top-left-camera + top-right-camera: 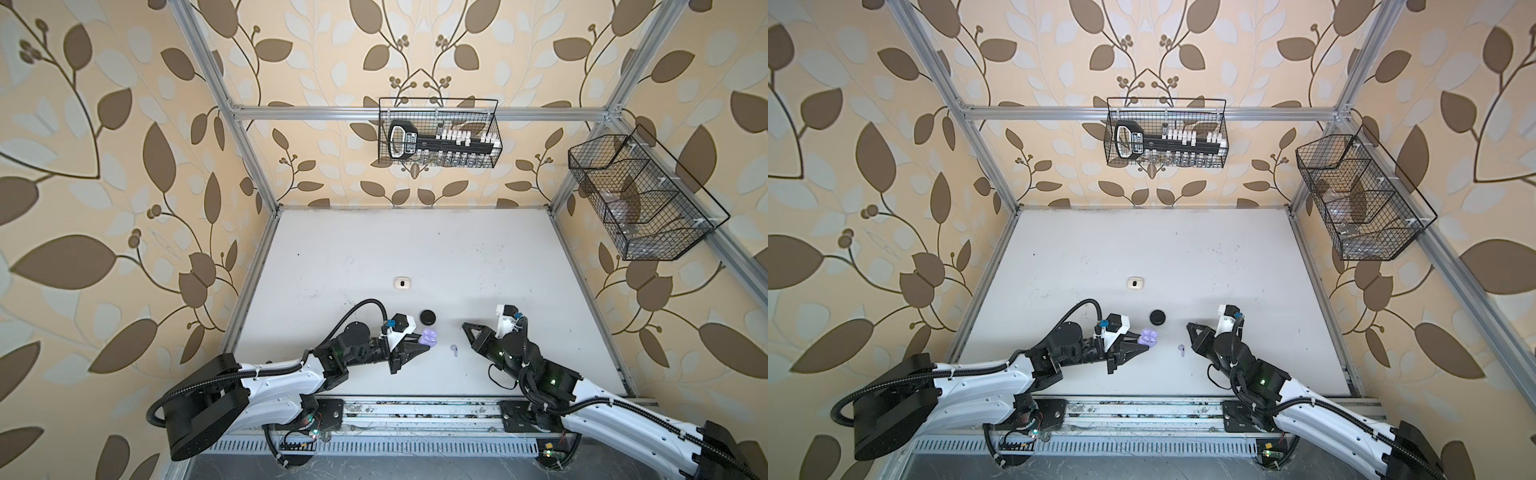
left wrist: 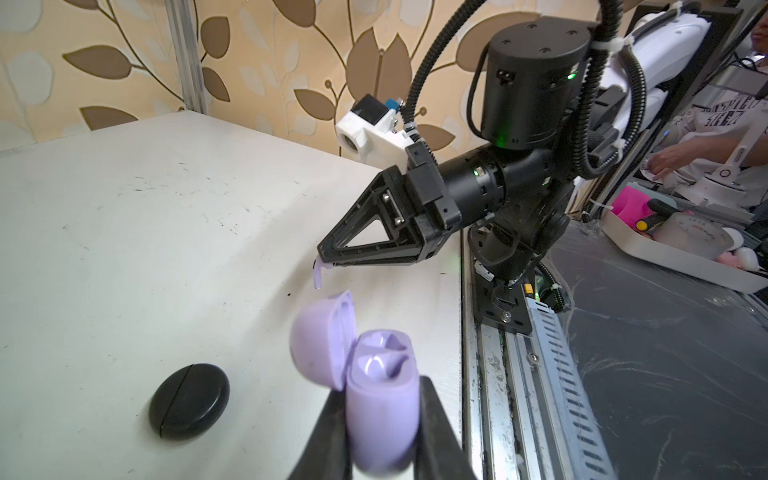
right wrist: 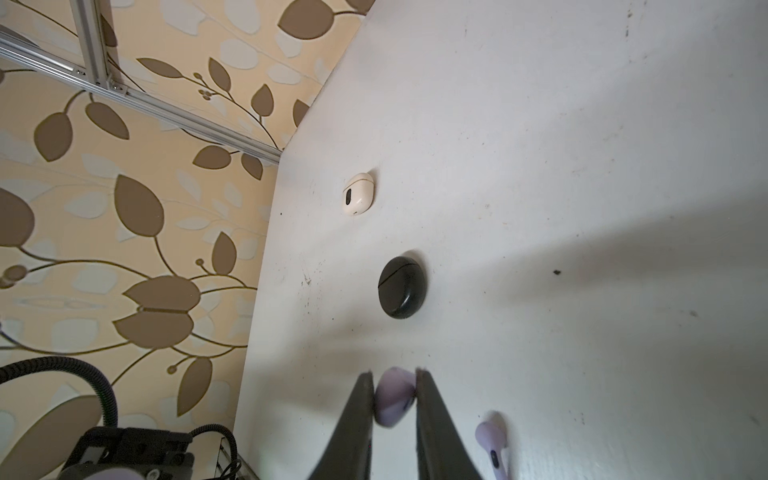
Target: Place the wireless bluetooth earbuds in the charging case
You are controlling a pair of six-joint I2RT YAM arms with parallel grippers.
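My left gripper (image 2: 380, 395) is shut on a lavender charging case (image 2: 382, 419), which stands upright with its lid (image 2: 320, 345) flipped open. Both top views show this case (image 1: 429, 336) (image 1: 1150, 336) at the tip of the left gripper (image 1: 422, 345). The right gripper (image 3: 395, 382) is shut on a lavender earbud (image 3: 395, 401). In the left wrist view the held earbud (image 2: 318, 274) hangs stem down, a little above and beyond the open lid. A second lavender earbud (image 3: 492, 440) (image 1: 453, 349) lies on the table between the two grippers.
A closed black case (image 1: 428, 318) (image 2: 189, 401) sits just behind the lavender one. Farther back lies a closed white case (image 1: 403, 283) (image 3: 358, 193). Wire baskets hang on the back wall (image 1: 438, 133) and the right wall (image 1: 640, 199). A metal rail (image 1: 415, 411) runs along the table's front.
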